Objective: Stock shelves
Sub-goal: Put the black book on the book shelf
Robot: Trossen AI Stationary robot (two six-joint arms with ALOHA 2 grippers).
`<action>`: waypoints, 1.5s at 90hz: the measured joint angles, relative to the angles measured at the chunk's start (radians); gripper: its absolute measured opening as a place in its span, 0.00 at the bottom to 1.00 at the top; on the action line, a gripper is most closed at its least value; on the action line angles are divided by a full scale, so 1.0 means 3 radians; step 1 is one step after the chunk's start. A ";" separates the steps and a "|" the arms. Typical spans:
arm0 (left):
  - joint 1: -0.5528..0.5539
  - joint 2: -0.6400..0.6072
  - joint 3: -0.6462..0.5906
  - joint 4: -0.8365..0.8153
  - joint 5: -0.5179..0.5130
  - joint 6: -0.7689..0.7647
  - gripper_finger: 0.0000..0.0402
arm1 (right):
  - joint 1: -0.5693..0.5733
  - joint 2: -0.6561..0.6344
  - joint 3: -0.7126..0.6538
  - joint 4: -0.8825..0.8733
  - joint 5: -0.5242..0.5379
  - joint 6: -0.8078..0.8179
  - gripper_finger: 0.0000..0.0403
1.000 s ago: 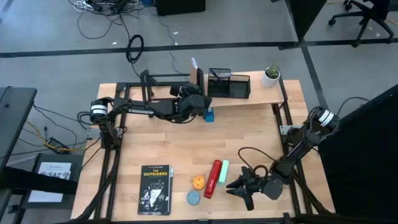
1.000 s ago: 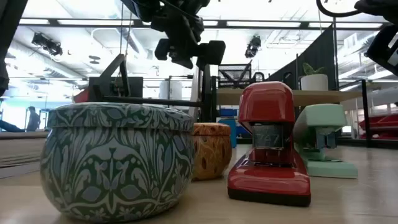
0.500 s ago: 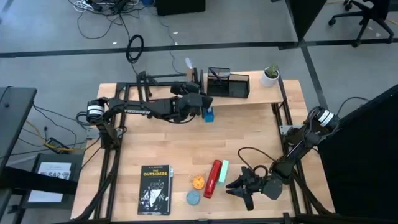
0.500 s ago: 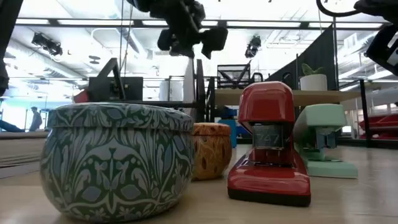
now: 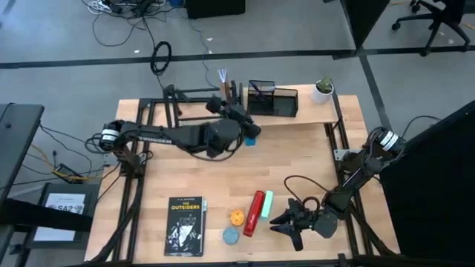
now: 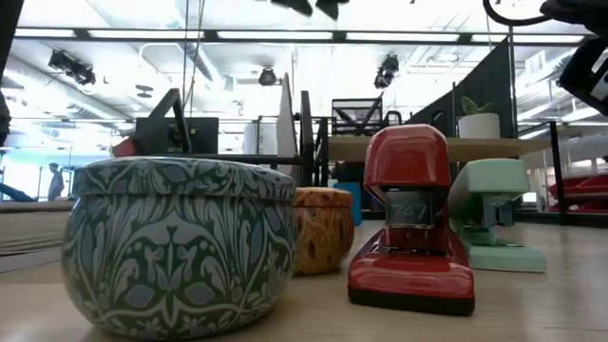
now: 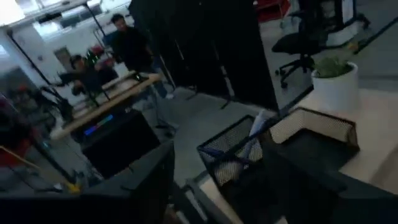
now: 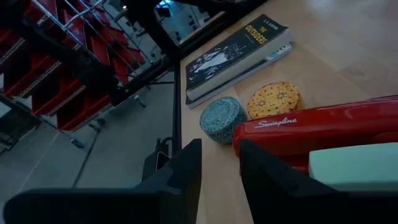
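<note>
My left gripper (image 5: pixel 252 127) hovers open and holds nothing, above a small blue box (image 5: pixel 249 139) just in front of the wooden plank shelf (image 5: pixel 312 113). Two thin books (image 5: pixel 225 80) stand upright on their lower edges at the plank's left end, beside the black tube rack (image 5: pixel 178 100). In the low view they show as a white book (image 6: pixel 285 119) and a dark one (image 6: pixel 306 133). My right gripper (image 5: pixel 276 221) rests open at the near right, pointing at the red stapler (image 8: pixel 323 124) and the green stapler (image 5: pixel 266 205).
A black mesh organizer (image 5: pixel 273 100) and a potted plant (image 5: pixel 323 89) sit on the plank. Near the front edge lie a book titled The Outsiders (image 5: pixel 185 225), an orange tin (image 5: pixel 236 216) and a blue patterned tin (image 5: pixel 231 236). People show in the room beyond the table.
My left gripper has risen off the upright book at the plank's left end and drawn back toward the table's near and right side. In the low view it has climbed almost out of the top of the picture. The book has gone from tilted to upright and stays standing.
</note>
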 joint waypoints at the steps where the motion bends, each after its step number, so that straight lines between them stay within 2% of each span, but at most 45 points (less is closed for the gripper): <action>1: -0.0031 0.0000 0.0020 -0.0045 -0.0031 0.0003 0.56 | 0.0000 0.0000 0.0000 0.0001 0.0000 0.0000 0.20; 11: -0.0398 -0.0001 0.0181 -0.0619 -0.0225 -0.0153 0.56 | 0.0003 0.0000 0.0000 0.0001 -0.0001 -0.0001 0.20; 19: -0.0706 -0.0001 0.0297 -0.1308 -0.0113 -0.0771 0.56 | 0.0003 0.0001 0.0000 0.0000 -0.0003 -0.0005 0.20; 25: -0.0900 0.0000 0.0369 -0.1870 0.0261 -0.1591 0.56 | 0.0004 0.0001 0.0000 0.0001 -0.0004 -0.0014 0.20; 33: -0.1091 -0.0002 0.0387 -0.2529 0.0972 -0.2791 0.56 | 0.0004 0.0001 0.0000 0.0001 -0.0005 -0.0021 0.20; 42: -0.1316 0.0109 0.0388 -0.3177 0.1707 -0.3844 0.56 | 0.0004 0.0001 0.0000 0.0003 -0.0005 -0.0023 0.20; 65: -0.2100 0.0486 0.0379 -0.4375 0.2633 -0.5867 0.56 | 0.0002 0.0001 0.0000 0.0010 -0.0005 -0.0047 0.20; 72: -0.2339 0.0517 0.0378 -0.4484 0.2834 -0.6379 0.56 | 0.0000 0.0001 0.0000 0.0018 -0.0004 -0.0060 0.20; 83: -0.2733 0.0507 0.0379 -0.4593 0.2832 -0.7164 0.56 | -0.0012 0.0001 0.0000 0.0063 -0.0037 -0.0068 0.20; 94: -0.3098 0.0505 0.0284 -0.4757 0.2948 -0.7993 0.56 | -0.0235 0.0004 0.0188 0.0126 -0.0527 -0.0228 0.20; 100: -0.3195 0.0504 0.0139 -0.4657 0.3312 -0.8081 0.55 | -0.0406 0.0004 0.0435 -0.0089 -0.0872 -0.0390 0.19; 108: -0.3222 0.0509 -0.0081 -0.4514 0.3728 -0.8132 0.53 | -0.0620 0.0005 0.0830 -0.0693 -0.1181 -0.0564 0.19; 122: -0.3203 0.0510 -0.0591 -0.4060 0.3796 -0.8129 0.47 | -0.0958 0.0004 0.1465 -0.1794 -0.1464 -0.0744 0.19; 135: -0.3204 0.0510 -0.1028 -0.3517 0.3827 -0.8124 0.41 | -0.1158 0.0001 0.1605 -0.1947 -0.1615 -0.0811 0.19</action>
